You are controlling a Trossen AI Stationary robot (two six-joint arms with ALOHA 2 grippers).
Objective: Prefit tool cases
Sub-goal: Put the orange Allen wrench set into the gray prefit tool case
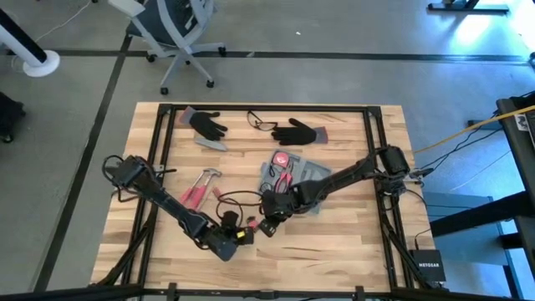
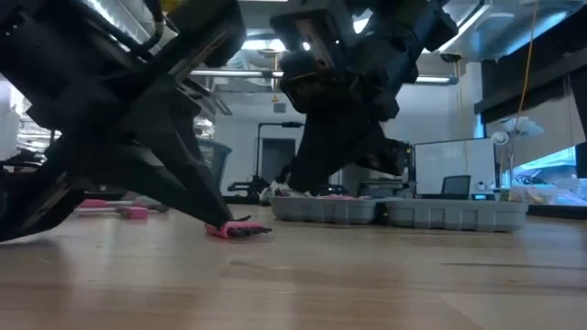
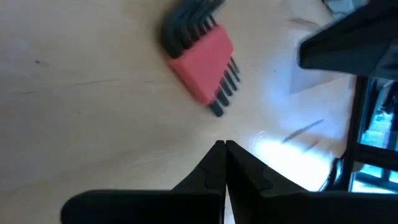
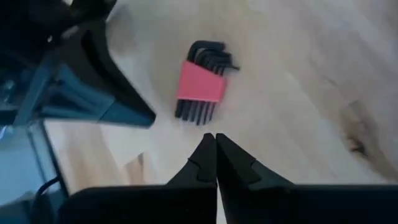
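Only in the high view is the whole table laid out: two black gloves and a pair of glasses at the far edge, a hammer left of centre, and the open grey-blue tool case near the middle with red-handled tools lying in it. In the low view the case is seen only as a flat grey tray behind the arms, its contents hidden.

The small item between the grippers is hard to read from above; in the wrist views it is shown plainly as a red-sleeved set of black hex keys, lying flat on the wood.

The left gripper is held low at the near middle of the table, its fingers pressed together on nothing. The right gripper is held just to its right, fingers likewise closed and empty. The hex keys are seen on the bare wood between the two tips, touched by neither.

The case lies farther back and to the right of both grippers, apart from them, beside the right arm's forearm.
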